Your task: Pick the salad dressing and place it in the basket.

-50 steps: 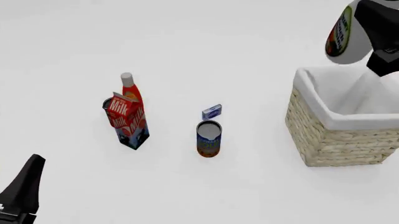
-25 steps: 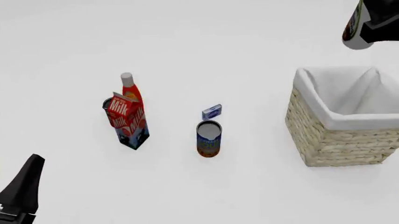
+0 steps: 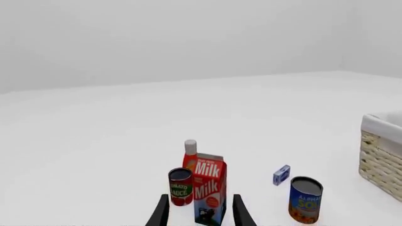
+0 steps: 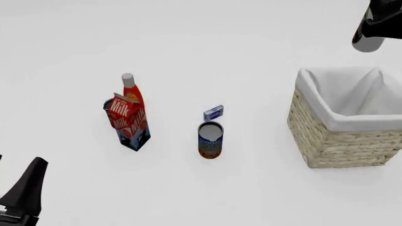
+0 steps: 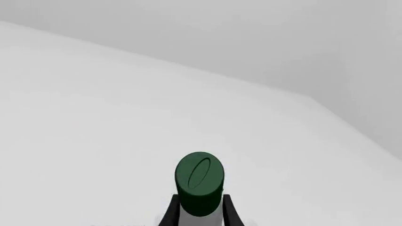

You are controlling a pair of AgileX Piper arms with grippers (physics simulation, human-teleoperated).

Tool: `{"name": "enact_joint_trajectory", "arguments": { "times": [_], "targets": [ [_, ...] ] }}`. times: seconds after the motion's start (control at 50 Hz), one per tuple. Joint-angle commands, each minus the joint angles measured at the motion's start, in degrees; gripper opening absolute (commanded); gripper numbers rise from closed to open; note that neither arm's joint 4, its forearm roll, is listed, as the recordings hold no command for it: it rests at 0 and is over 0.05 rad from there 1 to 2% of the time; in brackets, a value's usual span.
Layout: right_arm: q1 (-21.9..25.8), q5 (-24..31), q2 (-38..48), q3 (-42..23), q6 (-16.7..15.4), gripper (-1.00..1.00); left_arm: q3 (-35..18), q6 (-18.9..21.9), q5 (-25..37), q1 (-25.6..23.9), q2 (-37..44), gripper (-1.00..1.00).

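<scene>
The right gripper (image 5: pixel 197 214) is clamped on the salad dressing (image 5: pixel 198 182), its two fingers pressed against the bottle just below the dark green cap, holding it high in the air. The wicker basket (image 4: pixel 326 141) sits well below the pincer and slightly nearer the camera, so an early release could likely drop the bottle beyond the far rim or bounce it off the cloth liner. The left gripper (image 3: pixel 199 213) hangs idle with fingers apart, a milk carton (image 3: pixel 209 189) ahead of it.

Slightly lower and further right since a second ago: salad dressing (image 4: pixel 366 41) in right gripper (image 4: pixel 383 21), above basket (image 4: pixel 326 136).
</scene>
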Motion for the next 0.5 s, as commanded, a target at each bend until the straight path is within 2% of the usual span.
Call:
{"name": "enact_joint_trajectory", "arguments": {
  "times": [0.02, 0.26, 0.3, 0.5],
  "targets": [
    [-3.1, 0.2, 2.1, -1.2, 2.4, -1.0, 0.6, -0.3, -0.1, 0.1, 0.0, 1.0],
    [-4.4, 4.3, 2.5, -2.4, 2.6, -1.0, 0.7, -0.5, 0.0, -0.1, 0.0, 1.0],
    [-4.6, 5.2, 2.5, -2.5, 1.7, -1.0, 0.6, -0.4, 0.1, 0.0, 0.0, 1.0],
    [-3.8, 8.5, 0.7, -2.6, 1.5, -1.0, 0.7, -0.6, 0.2, 0.2, 0.0, 1.0]
  ]
}}
